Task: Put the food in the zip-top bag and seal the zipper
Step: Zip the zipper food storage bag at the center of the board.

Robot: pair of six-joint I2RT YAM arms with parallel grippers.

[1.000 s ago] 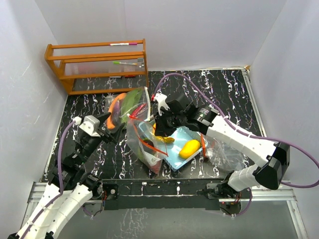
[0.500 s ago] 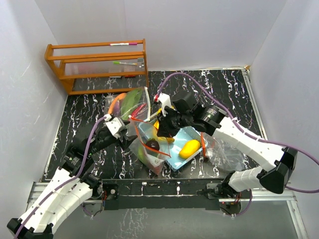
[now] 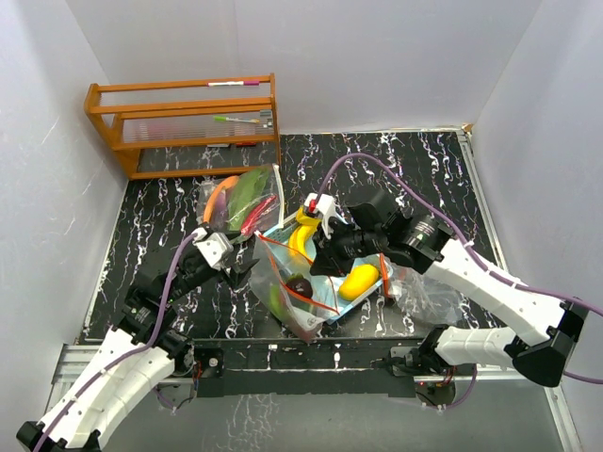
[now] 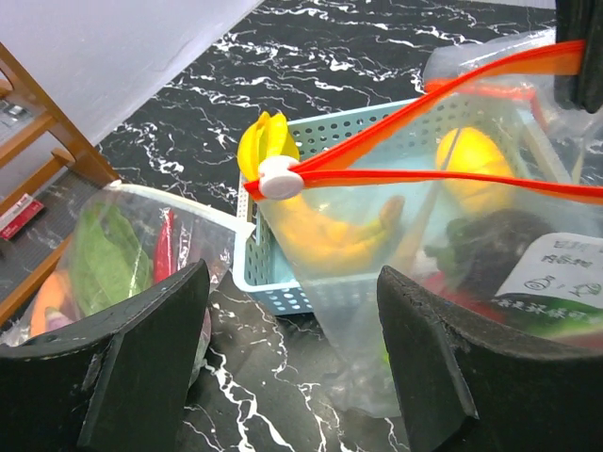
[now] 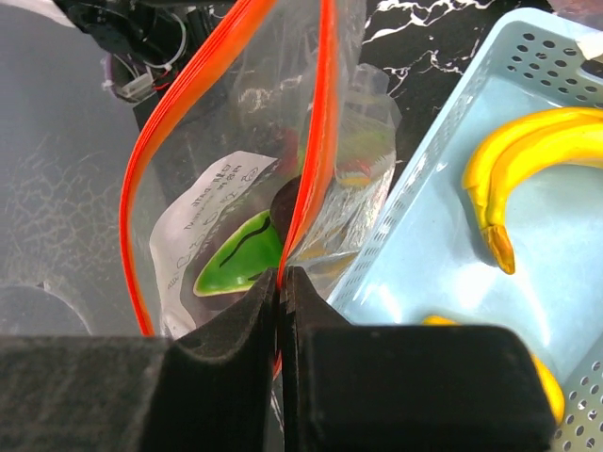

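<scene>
My right end effector [image 5: 280, 282], clamped on the bag [image 5: 363, 113] at its orange rim [image 5: 320, 113], could lose it and collapse the mouth if my left end effector [image 4: 292, 282], spread apart, tugs the slider [image 4: 278, 177].

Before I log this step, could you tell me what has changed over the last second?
The left gripper swung in from the left toward the zip-top bag, jaws open, holding nothing. The right gripper, shut on the bag's zipper edge throughout, pulled right and nearer, uncovering the bananas. The basket and mango stayed put.
</scene>
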